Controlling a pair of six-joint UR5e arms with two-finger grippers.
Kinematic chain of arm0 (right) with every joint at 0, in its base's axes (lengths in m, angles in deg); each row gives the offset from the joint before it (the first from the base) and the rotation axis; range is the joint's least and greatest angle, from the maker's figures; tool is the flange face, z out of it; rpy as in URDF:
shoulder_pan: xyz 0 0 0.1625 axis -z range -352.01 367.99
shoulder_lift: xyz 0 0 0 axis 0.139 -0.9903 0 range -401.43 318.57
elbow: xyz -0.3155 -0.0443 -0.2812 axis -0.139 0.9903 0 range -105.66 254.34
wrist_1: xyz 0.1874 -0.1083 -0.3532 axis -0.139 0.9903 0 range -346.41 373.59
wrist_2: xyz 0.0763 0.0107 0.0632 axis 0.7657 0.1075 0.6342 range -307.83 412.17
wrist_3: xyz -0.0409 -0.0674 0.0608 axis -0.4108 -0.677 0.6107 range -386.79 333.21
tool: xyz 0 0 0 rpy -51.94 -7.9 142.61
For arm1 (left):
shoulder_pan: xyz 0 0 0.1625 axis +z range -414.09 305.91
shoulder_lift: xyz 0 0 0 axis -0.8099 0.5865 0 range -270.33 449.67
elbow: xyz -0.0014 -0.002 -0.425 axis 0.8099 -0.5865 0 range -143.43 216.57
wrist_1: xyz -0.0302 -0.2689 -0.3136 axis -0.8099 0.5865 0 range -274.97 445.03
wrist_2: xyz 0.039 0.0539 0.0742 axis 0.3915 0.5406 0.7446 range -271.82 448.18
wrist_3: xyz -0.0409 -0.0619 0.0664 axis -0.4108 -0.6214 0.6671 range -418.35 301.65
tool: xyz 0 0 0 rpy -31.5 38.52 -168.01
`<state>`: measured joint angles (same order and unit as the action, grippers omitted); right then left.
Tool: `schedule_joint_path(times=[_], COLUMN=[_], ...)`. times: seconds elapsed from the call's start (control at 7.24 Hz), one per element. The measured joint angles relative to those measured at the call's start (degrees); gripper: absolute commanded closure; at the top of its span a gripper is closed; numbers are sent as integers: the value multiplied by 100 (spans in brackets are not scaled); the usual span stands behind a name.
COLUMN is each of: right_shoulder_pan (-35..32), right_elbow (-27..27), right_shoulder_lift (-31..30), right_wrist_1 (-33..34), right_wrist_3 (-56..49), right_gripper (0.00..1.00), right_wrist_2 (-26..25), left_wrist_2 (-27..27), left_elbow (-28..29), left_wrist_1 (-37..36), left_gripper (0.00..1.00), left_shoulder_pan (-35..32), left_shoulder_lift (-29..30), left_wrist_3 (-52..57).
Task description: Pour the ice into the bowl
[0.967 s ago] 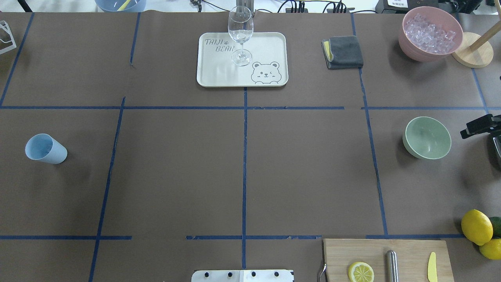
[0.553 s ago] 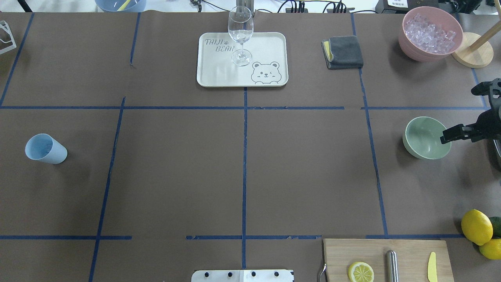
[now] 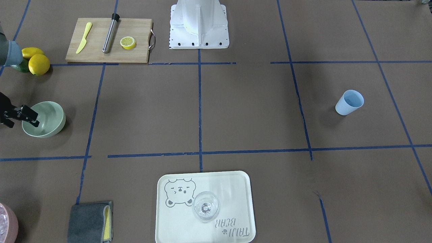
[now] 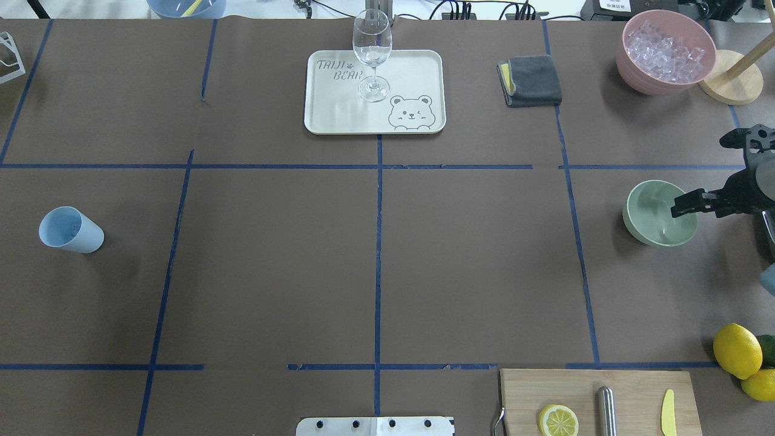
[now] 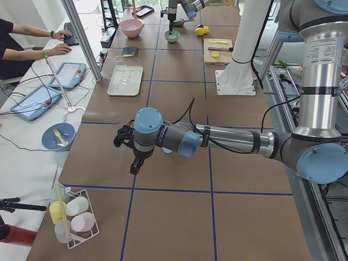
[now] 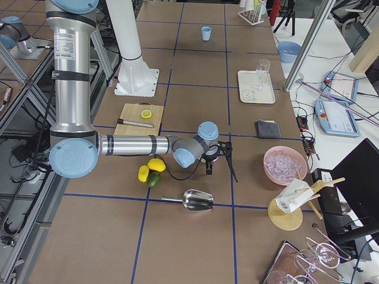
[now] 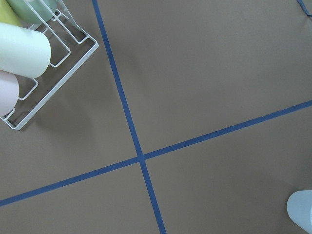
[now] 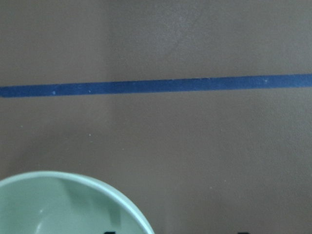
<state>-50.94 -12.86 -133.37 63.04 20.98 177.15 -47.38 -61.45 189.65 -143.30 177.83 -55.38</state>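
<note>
Ice (image 4: 665, 48) fills pink container (image 4: 633, 74); right pincer (image 4: 697, 177) hangs spread over bowl (image 4: 649, 209) rim

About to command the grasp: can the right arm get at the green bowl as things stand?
Probably yes. The right end effector is open and straddles the rim of the bowl on the arm's side, one finger inside, one outside. The bowl is empty and nothing crowds it.

Your right gripper (image 4: 699, 177) hangs spread, one finger over the rim of the bowl (image 4: 633, 227). Inward of it you have open tabletop (image 4: 484, 254). Ahead stands the pink bowl (image 4: 629, 72), behind it the lemons (image 4: 735, 350), outward a metal scoop (image 6: 198, 201).
</note>
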Motion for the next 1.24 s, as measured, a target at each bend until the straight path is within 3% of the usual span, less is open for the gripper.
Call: schedule_joint_path(times=[0.41,0.83,1.11,1.24], right_shoulder_pan=[-3,-7,115,310], right_elbow=[-168,-951,-1380,-1536], right_shoulder_lift=[-138,-367,-36,437], right_wrist_1=[-88,-43,290,799], right_wrist_3=[42,676,1233,1523], right_gripper=[100,100,100,100], right_wrist_2=[198,317,303,258], left_wrist_2=[3,1,-10,-25], left_elbow=[-11,-28,-40,-43], left_wrist_1=[14,15,23,64], left_gripper=[0,0,0,0], left_shoulder_pan=[0,-1,-7,-6], left_shoulder_lift=[-3,-8,-4,-1], left_wrist_3=[-12,-15,-21,-25])
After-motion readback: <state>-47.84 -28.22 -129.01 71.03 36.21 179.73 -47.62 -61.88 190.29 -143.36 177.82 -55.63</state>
